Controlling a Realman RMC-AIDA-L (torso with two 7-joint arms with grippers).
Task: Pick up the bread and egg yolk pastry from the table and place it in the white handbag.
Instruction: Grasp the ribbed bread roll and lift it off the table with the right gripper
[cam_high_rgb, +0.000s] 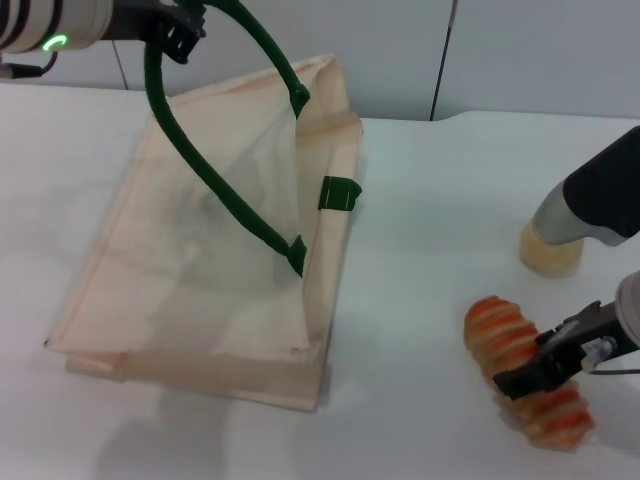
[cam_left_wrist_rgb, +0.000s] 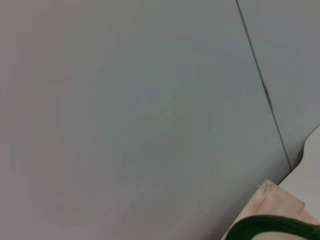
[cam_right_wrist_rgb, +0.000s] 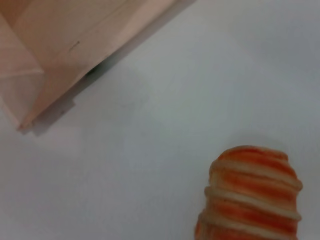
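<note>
Looking at the head view, you see the white handbag (cam_high_rgb: 200, 250) lying across the left and centre of the white table (cam_high_rgb: 420, 250), its mouth facing the right of the frame. 1 dark green rope handle (cam_high_rgb: 215, 150) arches up from the bag to the left gripper (cam_high_rgb: 178, 35) in the upper left corner, which is clenched on that handle and holds it raised off the table. A 2nd bit of green handle (cam_high_rgb: 339, 194) shows at the bag's right edge. At the lower right of the frame lies the bread (cam_high_rgb: 522, 370), striped tan and orange, resting on the table well apart from the bag. The right gripper (cam_high_rgb: 550, 362) sits right over the loaf's middle; you cannot tell whether its jaws are released or closed on it. Just above, at the right edge, the egg yolk pastry (cam_high_rgb: 550, 255) rests on the table, partly hidden by the right arm. Your right wrist view shows the bread (cam_right_wrist_rgb: 250, 195) at the bottom right and a bag corner (cam_right_wrist_rgb: 60, 45) at the upper left.
</note>
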